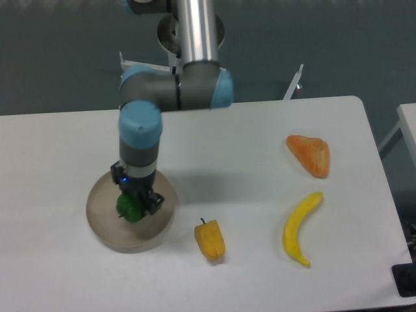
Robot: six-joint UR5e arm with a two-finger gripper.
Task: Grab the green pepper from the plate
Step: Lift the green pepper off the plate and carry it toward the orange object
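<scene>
Above the plate [104,227]: occupied by the gripper [134,203] and arm.
Right of plate: yellow pepper [210,240] is placed near.
Far right: banana [300,229] and orange piece [310,155], well apart from the plate.

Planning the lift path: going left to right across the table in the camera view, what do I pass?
plate with the green pepper held in the gripper → yellow-orange pepper → banana → orange wedge
</scene>
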